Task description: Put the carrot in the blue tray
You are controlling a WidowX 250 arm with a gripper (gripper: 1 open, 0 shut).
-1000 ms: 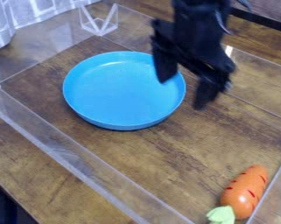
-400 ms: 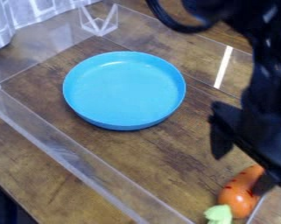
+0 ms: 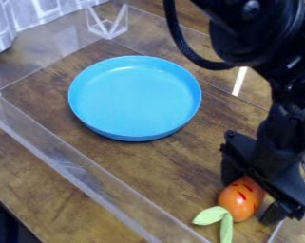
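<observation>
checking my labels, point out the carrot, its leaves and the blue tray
carrot [image 3: 242, 198], camera view, on its orange body
leaves [image 3: 215, 216], camera view, on the upper leaf
blue tray [image 3: 136, 97], camera view, on its bare floor

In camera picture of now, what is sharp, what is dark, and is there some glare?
Camera view: the blue tray evenly lit, rim clear; the black hand very dark, details mostly lost; pale glare on the clear plastic at left; carrot bright, partly hidden.
</observation>
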